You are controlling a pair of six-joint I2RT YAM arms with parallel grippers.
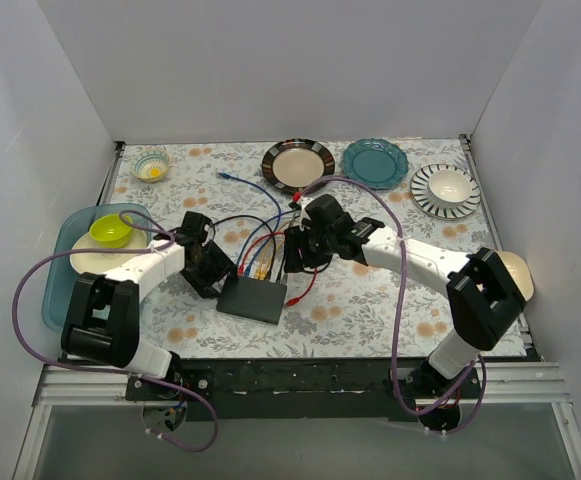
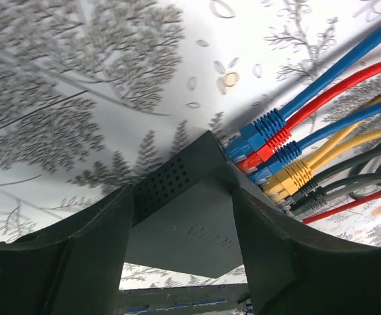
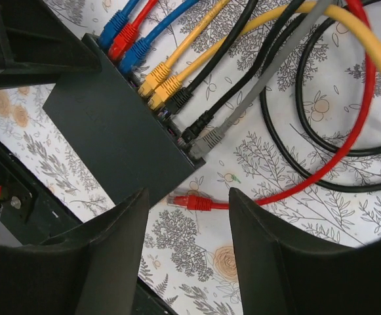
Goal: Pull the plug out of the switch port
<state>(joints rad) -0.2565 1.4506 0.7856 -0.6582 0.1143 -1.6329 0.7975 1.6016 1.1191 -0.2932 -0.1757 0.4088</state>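
The switch (image 1: 254, 298) is a flat black box lying near the table's front centre. Its sockets face away, and blue, red, yellow, black and grey plugs (image 3: 156, 75) sit in them. One red plug (image 3: 193, 201) lies loose on the cloth beside the switch's right end (image 3: 111, 131), out of any port. My right gripper (image 3: 189, 220) is open and empty, hovering with the loose red plug between its fingers' line; in the top view it (image 1: 292, 262) hangs over the cables. My left gripper (image 2: 182, 203) is part open across the switch's left end (image 2: 177, 243).
A blue tray (image 1: 58, 285) with a plate and yellow-green bowl (image 1: 111, 231) sits at the left. A small bowl (image 1: 151, 165), a dark-rimmed plate (image 1: 298, 163), a teal plate (image 1: 375, 160) and a striped bowl (image 1: 446, 189) line the back. Cable loops (image 1: 250, 225) lie behind the switch.
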